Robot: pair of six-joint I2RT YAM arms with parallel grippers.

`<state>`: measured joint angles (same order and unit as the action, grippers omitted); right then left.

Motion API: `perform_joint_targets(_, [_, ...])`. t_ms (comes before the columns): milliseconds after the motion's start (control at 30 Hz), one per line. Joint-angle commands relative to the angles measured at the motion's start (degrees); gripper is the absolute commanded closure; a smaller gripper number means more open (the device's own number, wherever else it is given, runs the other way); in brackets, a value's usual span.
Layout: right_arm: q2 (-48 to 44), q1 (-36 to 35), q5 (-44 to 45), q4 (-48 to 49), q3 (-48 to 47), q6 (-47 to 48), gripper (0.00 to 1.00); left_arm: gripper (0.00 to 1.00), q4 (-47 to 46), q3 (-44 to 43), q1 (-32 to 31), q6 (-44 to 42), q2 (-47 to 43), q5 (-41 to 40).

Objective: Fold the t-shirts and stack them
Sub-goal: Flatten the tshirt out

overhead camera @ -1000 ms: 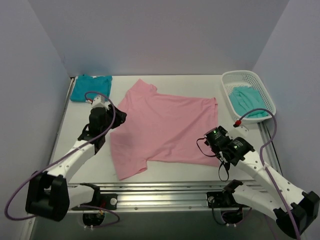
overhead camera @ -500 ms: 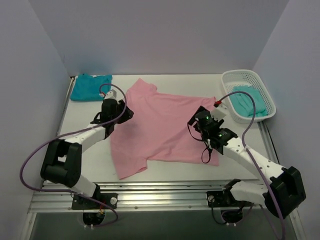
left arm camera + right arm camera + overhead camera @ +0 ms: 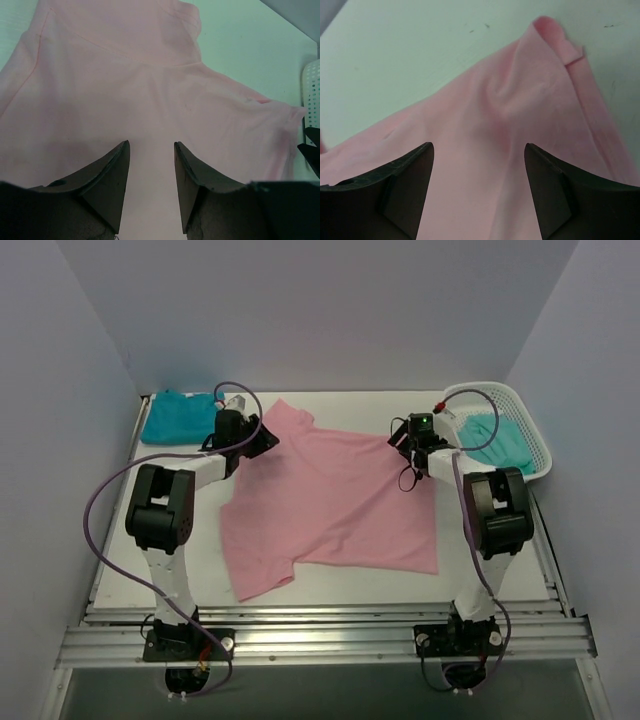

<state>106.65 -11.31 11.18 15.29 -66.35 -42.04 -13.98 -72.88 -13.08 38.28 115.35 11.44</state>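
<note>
A light pink t-shirt lies spread flat mid-table. My left gripper is open just above its far left sleeve area; in the left wrist view the gripper has pink cloth under and between the fingers. My right gripper is open over the shirt's far right corner; in the right wrist view the gripper stands wide over wrinkled pink cloth. A deep teal t-shirt lies folded at the back left. A paler mint-teal t-shirt lies in the basket.
A white mesh basket stands at the back right, close to my right arm; its edge shows in the left wrist view. Walls close in the table at the back and both sides. A metal rail runs along the near edge.
Both arms have stretched away from me. The left gripper went from the shirt's left edge to its far left part. The right gripper went from the near right corner to the far right corner.
</note>
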Motion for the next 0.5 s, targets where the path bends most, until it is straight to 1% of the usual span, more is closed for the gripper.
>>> perform_joint_targets(0, [5.91,2.95,-3.88,1.32,-5.01,0.64,0.32,0.50,-1.58,-4.55,0.34,-1.45,1.19,1.92])
perform_joint_targets(167, [12.52,5.33,-6.87,2.64,-9.41,-0.06,0.32,0.50,-0.97,-7.27,1.21,-1.63,3.03,1.92])
perform_joint_targets(367, [19.55,5.25,-8.45,1.15,-17.23,-0.41,0.32,0.50,1.84,-11.22,1.83,-1.11,6.99,1.39])
perform_joint_targets(467, [22.89,5.25,-9.15,0.36,-21.01,-0.50,0.33,0.50,1.85,-11.14,2.01,0.04,8.40,0.69])
